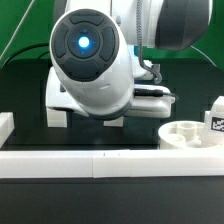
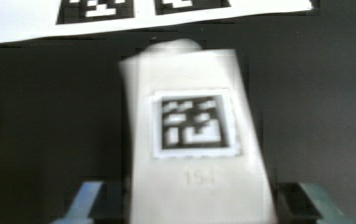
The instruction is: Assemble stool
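Note:
In the wrist view a white chunky stool leg (image 2: 193, 110) lies lengthwise on the black table, its square tag facing up. My gripper (image 2: 200, 205) is open and straddles the leg's near end. Next to no gap shows between the leg and each of the fingers (image 2: 91, 203). In the exterior view the arm's own body hides the gripper and most of this leg. The round white seat (image 1: 190, 133) lies at the exterior view's right, and another tagged leg (image 1: 216, 121) stands just beyond it at the frame edge.
The marker board (image 2: 139, 15) lies just past the leg's far end. A long white border rail (image 1: 100, 165) runs along the front of the table, and a short white block (image 1: 5, 128) sits at the exterior view's left.

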`<state>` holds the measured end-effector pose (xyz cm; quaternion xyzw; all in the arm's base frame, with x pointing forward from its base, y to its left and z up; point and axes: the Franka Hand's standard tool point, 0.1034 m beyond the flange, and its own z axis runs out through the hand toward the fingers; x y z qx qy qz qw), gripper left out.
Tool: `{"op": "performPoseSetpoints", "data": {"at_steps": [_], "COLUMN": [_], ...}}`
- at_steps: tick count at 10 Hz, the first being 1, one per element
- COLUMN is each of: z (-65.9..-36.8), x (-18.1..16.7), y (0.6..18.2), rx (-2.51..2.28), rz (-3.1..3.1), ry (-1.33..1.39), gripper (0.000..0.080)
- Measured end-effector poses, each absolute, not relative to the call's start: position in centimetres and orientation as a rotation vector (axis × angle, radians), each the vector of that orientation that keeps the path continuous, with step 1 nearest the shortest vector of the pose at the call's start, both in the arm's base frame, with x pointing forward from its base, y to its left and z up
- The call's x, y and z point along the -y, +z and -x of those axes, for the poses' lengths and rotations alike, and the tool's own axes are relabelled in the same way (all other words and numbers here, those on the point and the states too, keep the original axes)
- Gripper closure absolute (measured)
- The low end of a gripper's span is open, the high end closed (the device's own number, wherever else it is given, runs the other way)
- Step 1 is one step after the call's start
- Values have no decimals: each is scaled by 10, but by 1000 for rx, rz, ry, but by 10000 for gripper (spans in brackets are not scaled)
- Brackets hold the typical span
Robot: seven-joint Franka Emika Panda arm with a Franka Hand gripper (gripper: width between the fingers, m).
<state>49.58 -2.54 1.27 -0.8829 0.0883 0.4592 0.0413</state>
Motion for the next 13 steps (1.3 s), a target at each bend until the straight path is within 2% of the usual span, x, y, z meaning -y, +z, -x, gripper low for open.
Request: {"op": "performPoseSetpoints", "data": {"at_steps": [4, 5, 7, 8, 9, 10, 11, 13], "z": [-496, -501, -530, -537, -533, -529, -545, -550], "x": [27, 24, 16, 15, 19, 29, 28, 17], "y": [13, 17, 68, 83, 90, 77, 69, 79], "rx": [-274, -333, -451, -499, -471, -395, -397, -468], "rz": [2702, 2698, 2712, 2724, 2717, 2753, 2827, 2905], "ry": [1405, 1398, 1324, 1305, 1352, 1372, 1241, 1002], "gripper": [465, 465, 465, 465, 465, 465, 464, 464]}}
